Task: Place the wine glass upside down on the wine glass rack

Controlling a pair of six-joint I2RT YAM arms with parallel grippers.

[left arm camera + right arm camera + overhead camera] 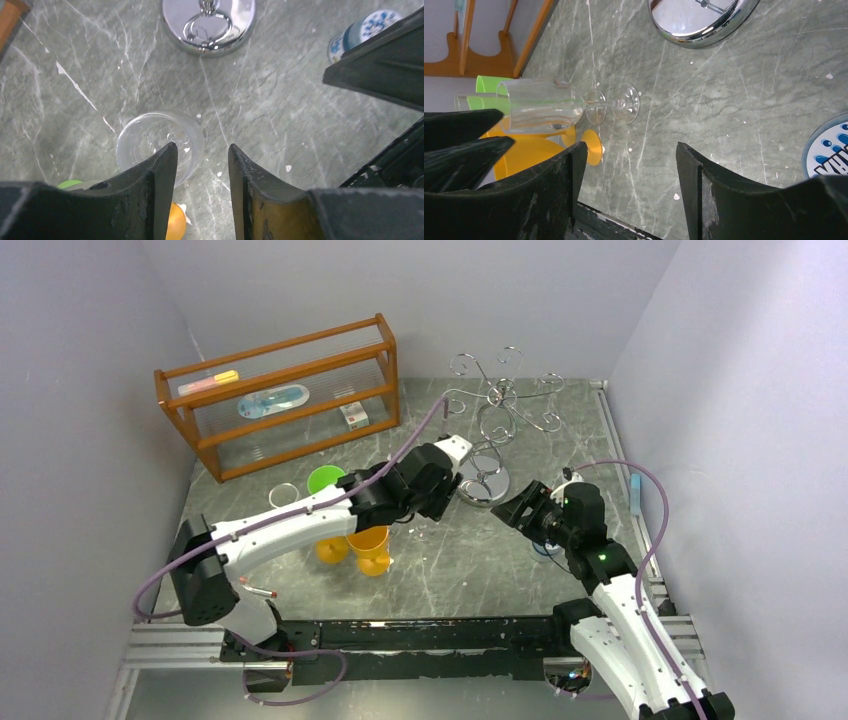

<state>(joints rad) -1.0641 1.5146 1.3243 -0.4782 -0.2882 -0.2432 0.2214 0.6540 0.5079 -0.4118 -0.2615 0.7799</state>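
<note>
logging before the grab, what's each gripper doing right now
Left gripper: open, empty, close to the wine glass.
Right gripper: open, empty.

Apparently several wine glasses [544, 106], one rack [488, 485]

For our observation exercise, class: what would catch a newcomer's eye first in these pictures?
The silver wine glass rack, with curled arms and a shiny round base, stands toward the back. A clear wine glass sits on the marble table, just below the open left gripper. An orange wooden shelf stands back left.
</note>
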